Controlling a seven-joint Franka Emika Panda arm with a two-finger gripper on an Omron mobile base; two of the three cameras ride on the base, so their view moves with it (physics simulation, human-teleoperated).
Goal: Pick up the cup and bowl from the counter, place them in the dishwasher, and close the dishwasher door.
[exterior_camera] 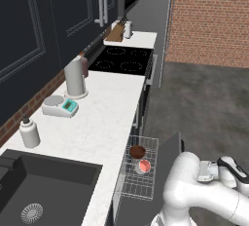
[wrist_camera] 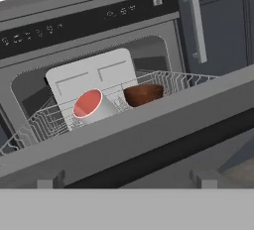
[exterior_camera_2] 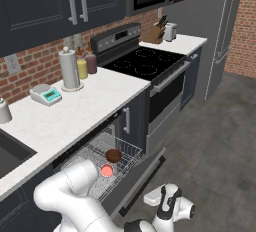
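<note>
The dishwasher's wire rack [exterior_camera_2: 95,156] is pulled out under the counter [exterior_camera_2: 75,116]. The dark reddish-brown bowl [exterior_camera_2: 114,155] and the pale cup [exterior_camera_2: 106,171] with its salmon-red inside sit in it, side by side. In the hand view the cup [wrist_camera: 92,106] lies tilted with its mouth toward me, and the bowl [wrist_camera: 144,94] is just to its right. The dishwasher door [exterior_camera_2: 145,173] stands partly lowered, at a slant. My gripper [exterior_camera_2: 153,197] hangs low, just outside the door's outer edge [wrist_camera: 149,122]. It [wrist_camera: 126,179] is open, with nothing between its fingertips [wrist_camera: 49,180].
On the counter stand a white soap bottle [exterior_camera: 29,133], a kitchen scale [exterior_camera: 60,106] and a tall grey canister [exterior_camera: 75,78]. The black sink [exterior_camera: 44,186] is at the left, the cooktop [exterior_camera: 121,59] and oven front [exterior_camera_2: 167,93] lie beyond the dishwasher. Grey floor [exterior_camera_2: 210,151] spreads to the right.
</note>
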